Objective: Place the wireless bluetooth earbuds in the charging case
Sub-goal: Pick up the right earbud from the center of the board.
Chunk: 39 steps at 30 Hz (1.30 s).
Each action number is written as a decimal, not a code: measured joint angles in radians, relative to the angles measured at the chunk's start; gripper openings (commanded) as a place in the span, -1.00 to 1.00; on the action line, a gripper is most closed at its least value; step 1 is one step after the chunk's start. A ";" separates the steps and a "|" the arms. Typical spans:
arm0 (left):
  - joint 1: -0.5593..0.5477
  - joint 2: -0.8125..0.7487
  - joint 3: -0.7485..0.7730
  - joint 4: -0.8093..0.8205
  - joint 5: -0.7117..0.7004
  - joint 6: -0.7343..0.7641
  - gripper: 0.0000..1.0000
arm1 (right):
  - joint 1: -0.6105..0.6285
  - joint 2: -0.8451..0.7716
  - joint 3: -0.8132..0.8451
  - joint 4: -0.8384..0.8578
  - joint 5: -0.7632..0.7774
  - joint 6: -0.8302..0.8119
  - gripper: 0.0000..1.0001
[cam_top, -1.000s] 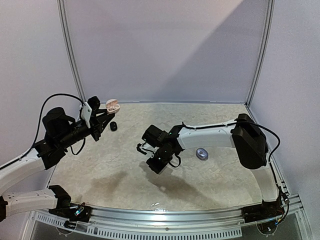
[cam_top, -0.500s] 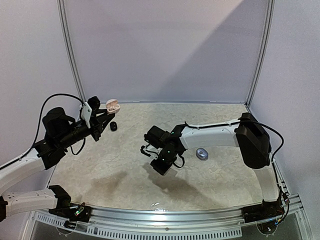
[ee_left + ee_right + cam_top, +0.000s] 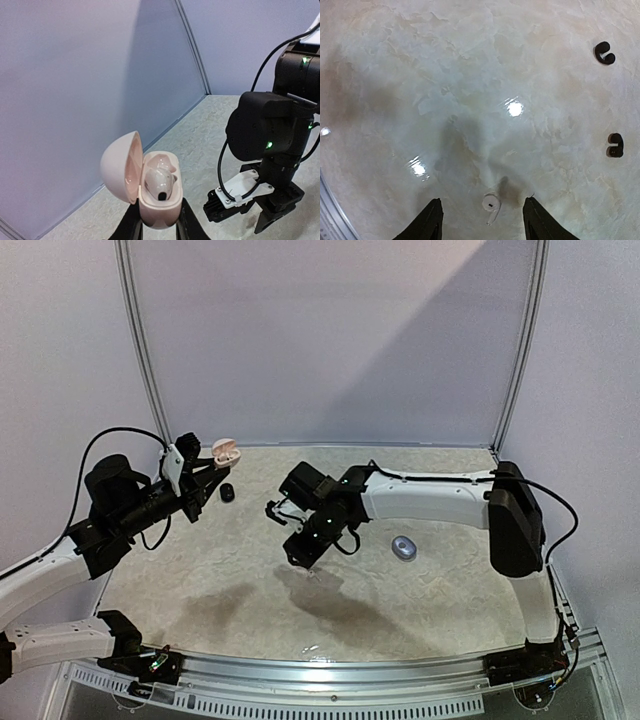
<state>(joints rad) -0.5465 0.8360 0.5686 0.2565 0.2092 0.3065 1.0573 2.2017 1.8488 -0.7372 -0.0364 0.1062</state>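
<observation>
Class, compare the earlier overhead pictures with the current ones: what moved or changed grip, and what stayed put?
The right gripper swung left and further from the bases, and its jaws opened; a white earbud lies on the table between its fingers. The left gripper kept holding the open pink case aloft. The grey case stayed put.

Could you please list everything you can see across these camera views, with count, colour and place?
Open charging case: one, pale pink, held up by the left gripper, lid open, one whitish earbud seated inside.
Loose white earbud: one, on the table between the right gripper's fingers.
Black earbuds: two, on the table, in the right wrist view's right part.
Closed case: one, grey-blue, on the table under the right arm.
Table: one, pale marbled.
Left gripper: one, black, shut on the open charging case.
Right gripper: one, black, open above the table.
</observation>
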 measured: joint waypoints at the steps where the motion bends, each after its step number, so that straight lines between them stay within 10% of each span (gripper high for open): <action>1: 0.000 0.000 0.000 0.000 0.000 0.000 -1.00 | 0.000 0.011 0.013 -0.005 0.013 0.003 0.15; 39: 0.000 0.000 -0.002 0.000 0.001 0.000 -1.00 | 0.042 0.171 0.108 -0.157 0.140 0.074 -0.74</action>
<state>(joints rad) -0.5465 0.8360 0.5663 0.2565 0.2100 0.3065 1.0996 2.3726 1.9568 -0.8944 0.1040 0.1799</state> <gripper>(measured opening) 0.202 0.164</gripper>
